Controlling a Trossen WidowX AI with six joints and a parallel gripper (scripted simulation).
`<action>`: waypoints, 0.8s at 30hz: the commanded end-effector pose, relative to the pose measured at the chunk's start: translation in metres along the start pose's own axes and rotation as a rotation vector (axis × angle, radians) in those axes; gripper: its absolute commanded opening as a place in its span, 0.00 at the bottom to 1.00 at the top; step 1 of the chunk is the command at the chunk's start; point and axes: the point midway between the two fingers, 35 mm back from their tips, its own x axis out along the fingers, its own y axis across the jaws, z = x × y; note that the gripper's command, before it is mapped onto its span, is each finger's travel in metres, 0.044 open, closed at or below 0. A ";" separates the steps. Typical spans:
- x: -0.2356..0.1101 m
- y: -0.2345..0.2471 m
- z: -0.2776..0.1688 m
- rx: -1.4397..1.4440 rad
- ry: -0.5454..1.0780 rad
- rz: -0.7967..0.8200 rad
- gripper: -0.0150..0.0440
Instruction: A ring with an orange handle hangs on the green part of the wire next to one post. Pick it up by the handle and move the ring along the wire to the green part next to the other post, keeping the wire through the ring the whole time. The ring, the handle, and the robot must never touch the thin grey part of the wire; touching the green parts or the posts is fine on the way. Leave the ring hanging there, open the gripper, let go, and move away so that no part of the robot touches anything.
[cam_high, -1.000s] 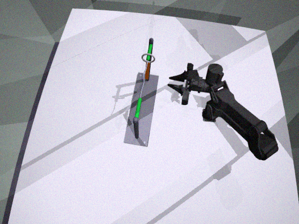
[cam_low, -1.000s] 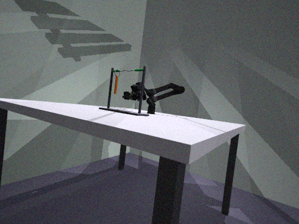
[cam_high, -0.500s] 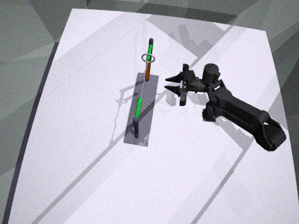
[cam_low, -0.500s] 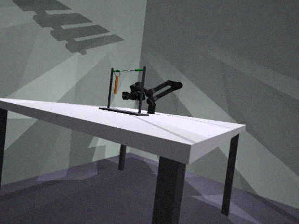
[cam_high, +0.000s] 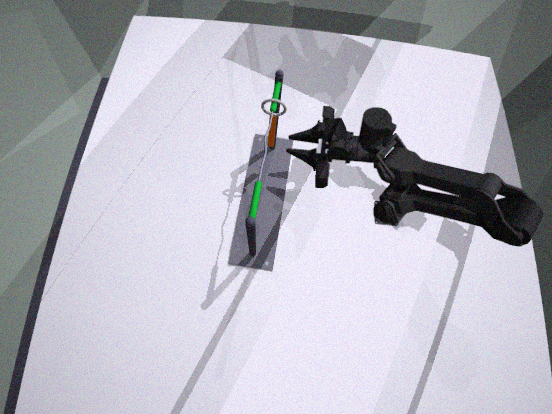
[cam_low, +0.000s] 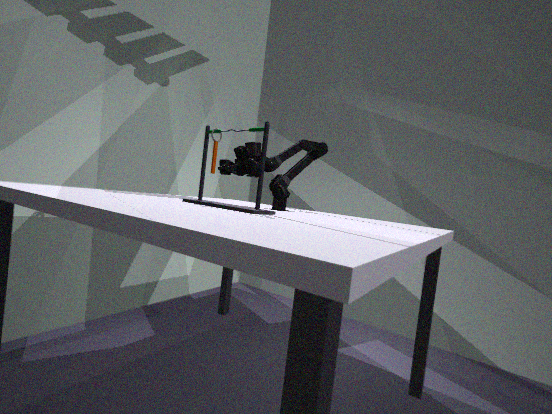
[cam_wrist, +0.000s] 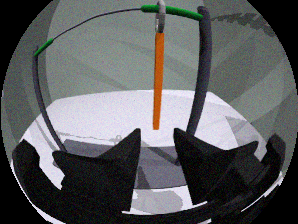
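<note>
Matt white table (cam_high: 350, 310), matt black arm (cam_high: 450, 192), smooth orange handle (cam_high: 272, 134), thin metallic-grey ring (cam_high: 273, 106)

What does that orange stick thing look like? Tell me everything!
The orange handle is a thin, straight, smooth rod hanging upright. Its top joins a small grey ring looped around the green part of the wire beside one post. Its lower end dangles free above the base. The end effector is open and close beside it, not touching it.
</note>
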 end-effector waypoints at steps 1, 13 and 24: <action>0.003 -0.001 0.006 -0.001 -0.009 -0.006 0.53; 0.018 -0.003 0.009 -0.001 -0.010 -0.006 0.53; 0.034 -0.005 0.011 -0.001 -0.011 -0.006 0.53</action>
